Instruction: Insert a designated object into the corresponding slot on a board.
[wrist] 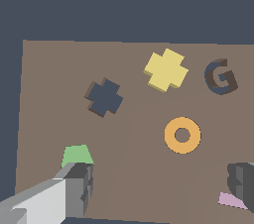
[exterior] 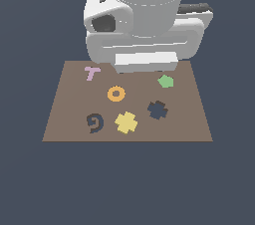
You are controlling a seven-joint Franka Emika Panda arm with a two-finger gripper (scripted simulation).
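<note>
Yellow cross (wrist: 166,70) lies ungrasped near the board's (exterior: 60,119) front edge beside its slot (wrist: 104,97); my wide-open, empty gripper (wrist: 161,183) is over the board's back area.

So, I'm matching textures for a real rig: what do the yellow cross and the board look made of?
Yellow cross: flat matte, plastic-like, uniform colour without shine. Board: plain matte brown, possibly wood or card; no grain shows, so the render leaves it open.
</note>
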